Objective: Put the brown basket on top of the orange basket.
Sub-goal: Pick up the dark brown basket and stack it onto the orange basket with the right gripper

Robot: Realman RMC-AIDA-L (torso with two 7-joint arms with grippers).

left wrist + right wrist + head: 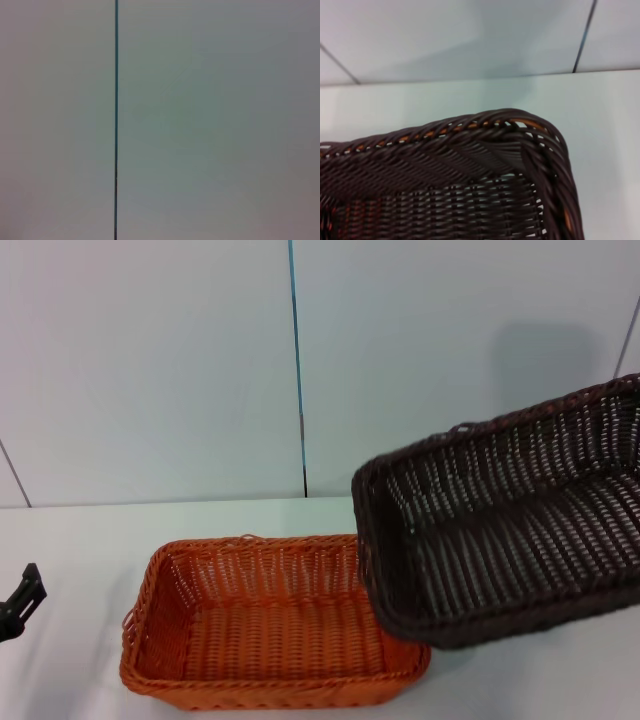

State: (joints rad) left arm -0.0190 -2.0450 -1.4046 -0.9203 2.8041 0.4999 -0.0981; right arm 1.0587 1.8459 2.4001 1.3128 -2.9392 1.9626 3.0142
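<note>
The orange basket [262,635] stands on the white table in front of me in the head view. The brown basket [510,540] hangs tilted above the table at the right. Its low near corner overlaps the orange basket's right rim, and its far end rises out of the picture to the right. The right wrist view shows the brown basket's braided rim and corner [485,150] close up, with orange showing through the weave. My right gripper shows in no view. A dark part of my left gripper [20,602] sits low at the far left, well apart from both baskets.
The white table [80,540] runs back to a pale wall with a dark vertical seam [297,360]. The left wrist view shows only that wall and seam [116,120].
</note>
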